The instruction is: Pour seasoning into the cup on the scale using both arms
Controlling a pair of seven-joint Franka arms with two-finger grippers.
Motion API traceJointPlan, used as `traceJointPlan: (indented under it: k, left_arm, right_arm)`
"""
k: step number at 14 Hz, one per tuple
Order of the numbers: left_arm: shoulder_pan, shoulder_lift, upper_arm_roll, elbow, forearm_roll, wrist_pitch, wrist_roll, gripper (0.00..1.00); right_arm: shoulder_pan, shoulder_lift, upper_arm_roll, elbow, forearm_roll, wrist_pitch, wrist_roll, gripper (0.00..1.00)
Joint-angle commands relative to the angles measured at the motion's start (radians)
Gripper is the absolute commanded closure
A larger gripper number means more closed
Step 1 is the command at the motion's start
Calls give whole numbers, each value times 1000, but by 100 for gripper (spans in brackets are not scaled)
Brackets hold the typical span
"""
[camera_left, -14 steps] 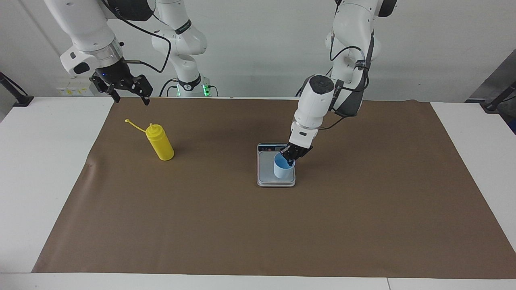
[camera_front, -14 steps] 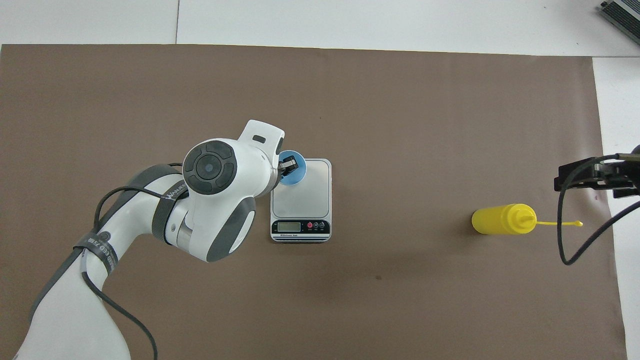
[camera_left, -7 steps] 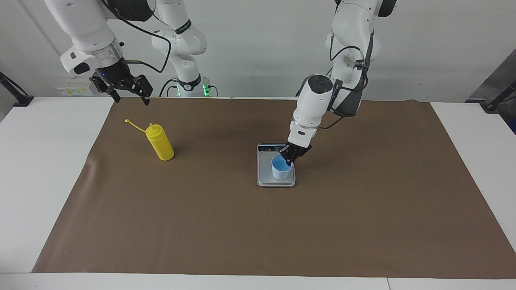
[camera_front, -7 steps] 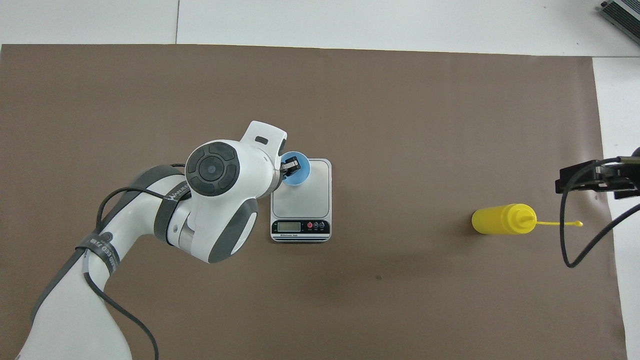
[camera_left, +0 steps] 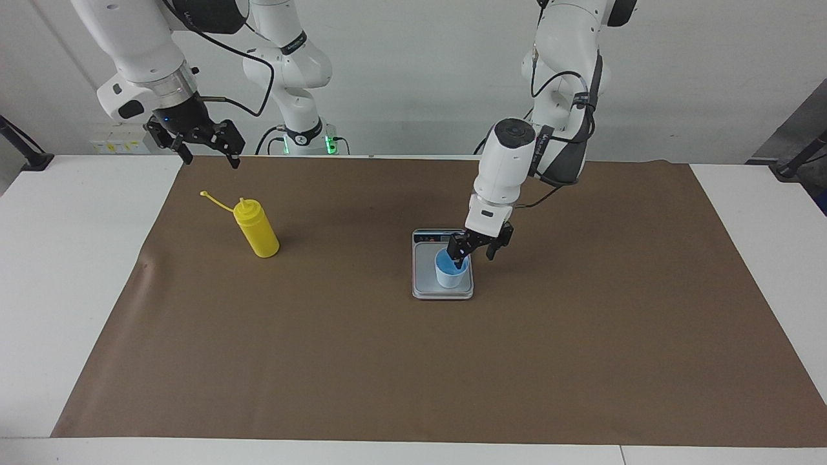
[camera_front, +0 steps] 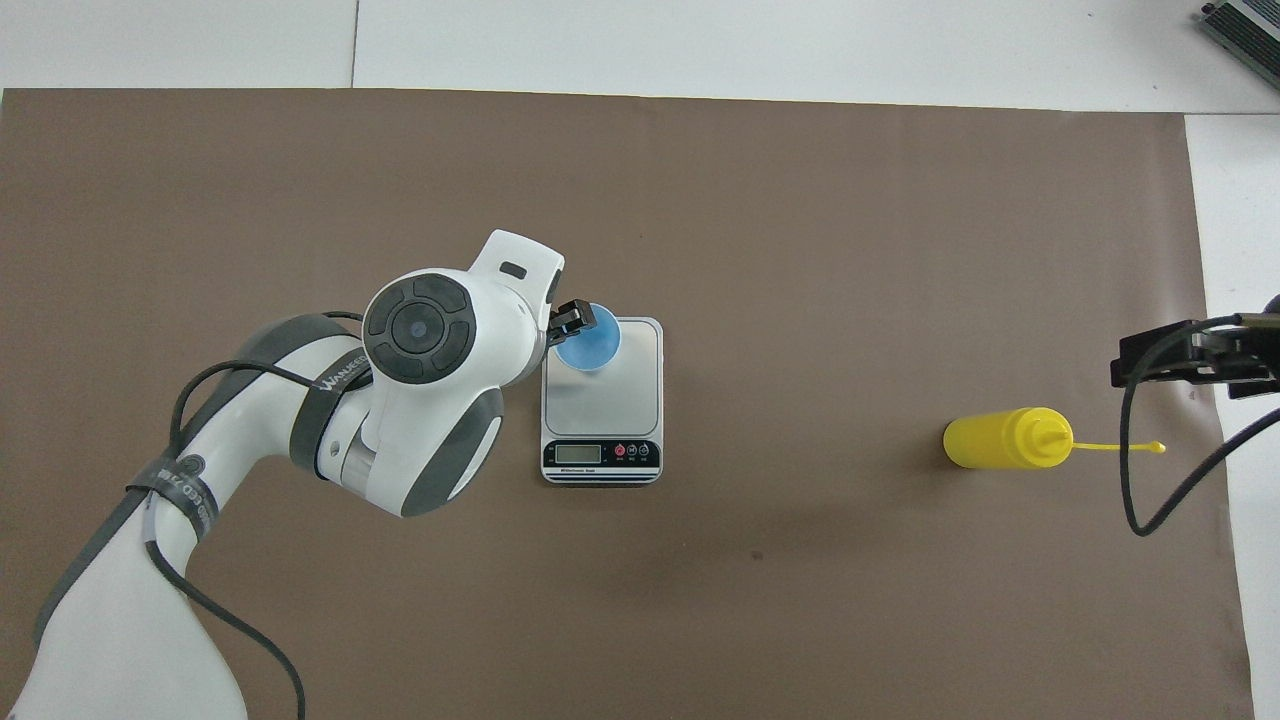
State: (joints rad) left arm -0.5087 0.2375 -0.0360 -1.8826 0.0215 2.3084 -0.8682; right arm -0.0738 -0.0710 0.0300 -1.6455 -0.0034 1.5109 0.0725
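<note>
One cup point(camera_left: 450, 272) stands at the scale point(camera_left: 426, 284)'s edge, bottle point(camera_left: 256, 228) well apart.

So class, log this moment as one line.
left end effector: open at cup | cup: on scale | right end effector: open, waiting | bottle: untouched

A matt brown paper sheet point(camera_left: 413, 361) covers the smooth white desk point(camera_left: 64, 271). The yellow bottle point(camera_left: 257, 228) and blue cup point(camera_left: 448, 274) look like smooth plastic. The scale point(camera_front: 602, 415) has a dull silver plate. The arms' white shells point(camera_front: 430, 400) are glossy.
</note>
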Motion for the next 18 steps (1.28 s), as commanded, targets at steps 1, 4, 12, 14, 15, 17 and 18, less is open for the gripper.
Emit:
traceJointPlan:
  k: [1, 4, 12, 14, 15, 17, 18]
  left_arm:
    - [64, -65, 1, 22, 31, -92, 105, 0]
    - [128, -118, 2, 22, 29, -177, 240, 0]
    - [346, -182, -1, 14, 8, -306, 590, 0]
    - [389, -194, -1, 16, -34, -328, 661, 0]
    - [415, -199, -1, 16, -52, -340, 707, 0]
    - [452, -216, 4, 25, -63, -386, 790, 0]
    - [466, -225, 5, 28, -63, -402, 810, 0]
  right_arm:
    - [-15, -24, 7, -25, 8, 2, -26, 0]
    - [-15, -24, 7, -25, 8, 5, -26, 0]
    - [-34, -24, 4, -16, 8, 6, -127, 0]
    - [-47, -30, -2, -25, 8, 11, -215, 0]
    - [-66, -33, -2, -34, 13, 15, -271, 0]
    - [-93, -49, -4, -72, 22, 67, -396, 0]
    - [-110, -55, -4, -94, 22, 86, -443, 0]
